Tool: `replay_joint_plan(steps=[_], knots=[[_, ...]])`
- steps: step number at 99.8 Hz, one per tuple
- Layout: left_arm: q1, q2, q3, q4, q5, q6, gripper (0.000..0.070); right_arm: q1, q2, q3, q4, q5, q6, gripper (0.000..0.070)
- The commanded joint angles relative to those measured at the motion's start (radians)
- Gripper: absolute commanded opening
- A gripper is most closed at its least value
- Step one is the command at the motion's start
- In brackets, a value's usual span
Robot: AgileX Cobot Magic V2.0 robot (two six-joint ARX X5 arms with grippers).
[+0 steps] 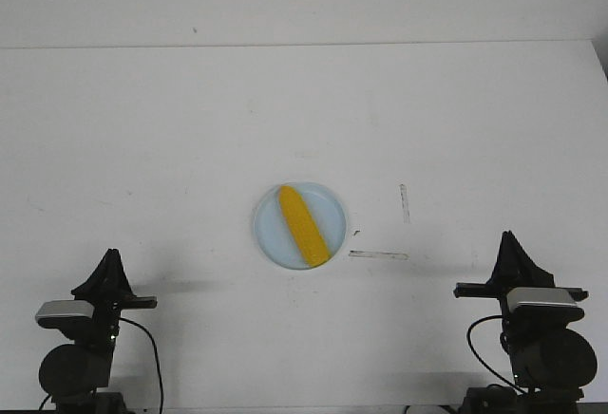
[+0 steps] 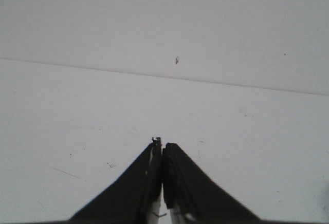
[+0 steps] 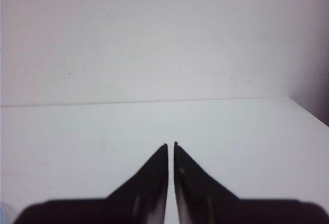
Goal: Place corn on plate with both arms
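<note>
Corn cob (image 1: 304, 225) lying diagonally on blue plate (image 1: 269, 235), mid-frame; left hand (image 2: 162, 149) and right hand (image 3: 170, 147) pressed together, empty, at lower corners.

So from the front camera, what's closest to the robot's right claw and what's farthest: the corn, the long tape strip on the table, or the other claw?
From the right gripper:
1. Long tape strip, just inward of it on the table.
2. Corn, lying diagonally on the plate at the middle.
3. Left gripper, across the table on the far side.

Bright, even overhead light — soft shadows, no glare — though both wrist views look soft, darkening at 3 o'clock.
</note>
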Motion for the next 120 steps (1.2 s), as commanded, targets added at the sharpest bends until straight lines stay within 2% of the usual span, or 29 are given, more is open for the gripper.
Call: replay_joint_plan(steps=[1, 27, 52, 77, 84, 120], knots=[[0.001, -0.002, -0.021, 0.020, -0.002, -0.002, 0.0001, 0.001, -0.002, 0.006, 0.010, 0.000, 0.013, 0.0017], [0.001, -0.002, -0.021, -0.024, -0.002, 0.011, 0.0001, 0.001, -0.002, 0.006, 0.010, 0.000, 0.013, 0.0017], [0.001, -0.002, -0.021, -0.045, -0.001, 0.097, 0.0001, 0.001, -0.002, 0.006, 0.010, 0.000, 0.013, 0.0017], [0.001, -0.002, -0.021, -0.047, -0.001, 0.121, 0.0001, 0.001, -0.002, 0.006, 0.010, 0.000, 0.013, 0.0017], [0.001, -0.002, -0.021, -0.047, 0.000, 0.149, 0.0001, 0.001, -0.002, 0.006, 0.010, 0.000, 0.013, 0.0017], [0.001, -0.002, -0.021, -0.032, 0.003, 0.148, 0.0001, 0.001, -0.002, 0.006, 0.010, 0.000, 0.013, 0.0017]])
